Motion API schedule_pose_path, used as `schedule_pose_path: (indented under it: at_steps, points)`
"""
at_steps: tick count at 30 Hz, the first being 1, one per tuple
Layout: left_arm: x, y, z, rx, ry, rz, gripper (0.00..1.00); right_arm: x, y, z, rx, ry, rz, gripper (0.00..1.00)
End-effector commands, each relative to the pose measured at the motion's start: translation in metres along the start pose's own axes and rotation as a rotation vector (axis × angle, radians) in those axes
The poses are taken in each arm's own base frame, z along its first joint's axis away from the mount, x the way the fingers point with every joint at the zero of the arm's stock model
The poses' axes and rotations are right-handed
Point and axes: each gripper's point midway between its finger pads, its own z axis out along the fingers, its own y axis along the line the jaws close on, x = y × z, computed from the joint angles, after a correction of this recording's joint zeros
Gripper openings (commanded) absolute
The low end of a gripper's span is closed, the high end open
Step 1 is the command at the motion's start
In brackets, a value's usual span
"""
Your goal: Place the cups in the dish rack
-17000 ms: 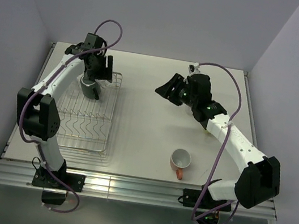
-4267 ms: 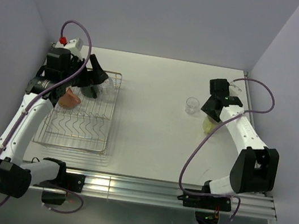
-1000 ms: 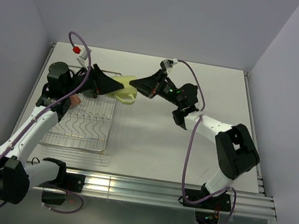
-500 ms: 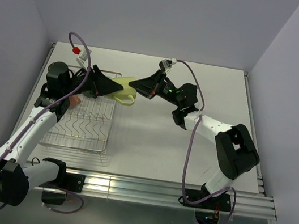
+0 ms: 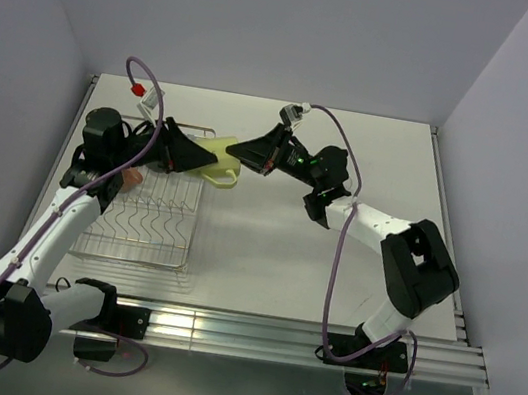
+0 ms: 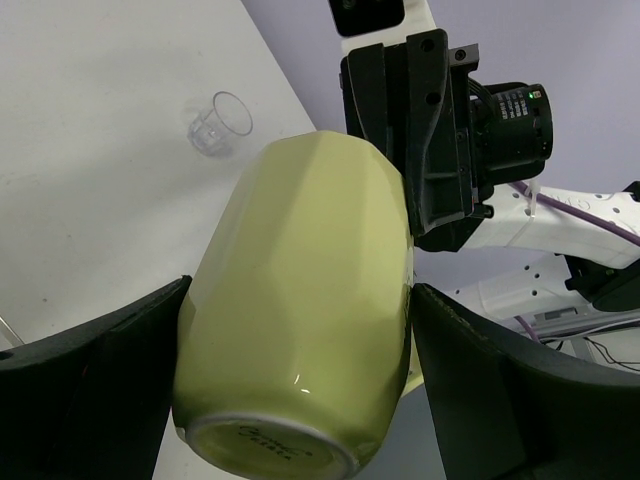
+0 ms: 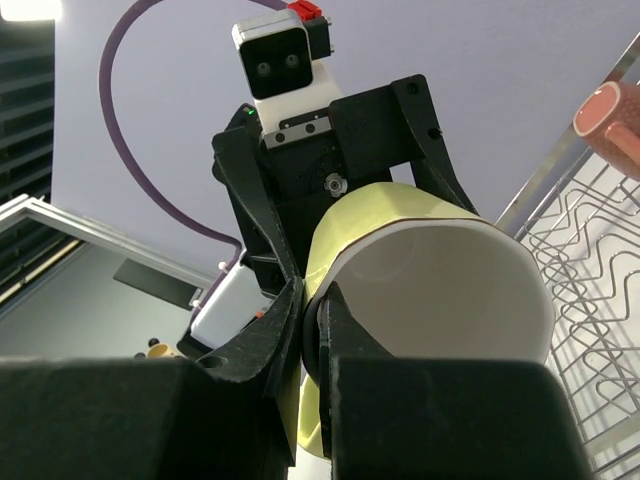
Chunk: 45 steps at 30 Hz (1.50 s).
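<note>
A pale yellow-green cup hangs on its side in the air over the far right corner of the dish rack, between both arms. My right gripper is shut on its rim, one finger inside the white mouth and one outside. My left gripper stands open around the cup's body, its black fingers flanking the base end. An orange mug lies in the rack's left side. A clear glass tumbler stands upright on the white table beyond.
The wire rack sits at the table's left, below the left arm. The right arm reaches across the table's middle from the right. Walls close in behind and on both sides.
The left gripper's jaws have widened around the cup. The cup and the right gripper have stayed nearly still, while the left gripper has edged slightly right over the cup.
</note>
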Motion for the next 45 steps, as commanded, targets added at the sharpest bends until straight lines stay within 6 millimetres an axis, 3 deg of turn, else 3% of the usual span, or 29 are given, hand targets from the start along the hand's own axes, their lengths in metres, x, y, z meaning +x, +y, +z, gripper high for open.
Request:
schedule_pose_path:
  at_steps: [1, 11, 32, 41, 45]
  points:
    - [0.003, -0.041, -0.006, 0.149, 0.074, 0.059, 0.92, -0.026, 0.053, 0.008, -0.111, -0.116, -0.173, 0.0]
    - [0.007, -0.035, -0.004, 0.14, 0.099, 0.023, 0.89, -0.025, 0.066, 0.001, -0.129, -0.145, -0.237, 0.0]
    - [0.017, -0.018, 0.004, 0.124, 0.15, -0.051, 0.94, -0.021, 0.093, -0.009, -0.216, -0.172, -0.294, 0.0]
    - [0.007, -0.025, 0.003, 0.123, 0.115, -0.032, 0.93, -0.017, 0.087, -0.008, -0.221, -0.141, -0.276, 0.0]
    - [-0.004, -0.031, 0.004, 0.124, 0.086, -0.021, 0.98, -0.014, 0.087, -0.009, -0.218, -0.13, -0.28, 0.0]
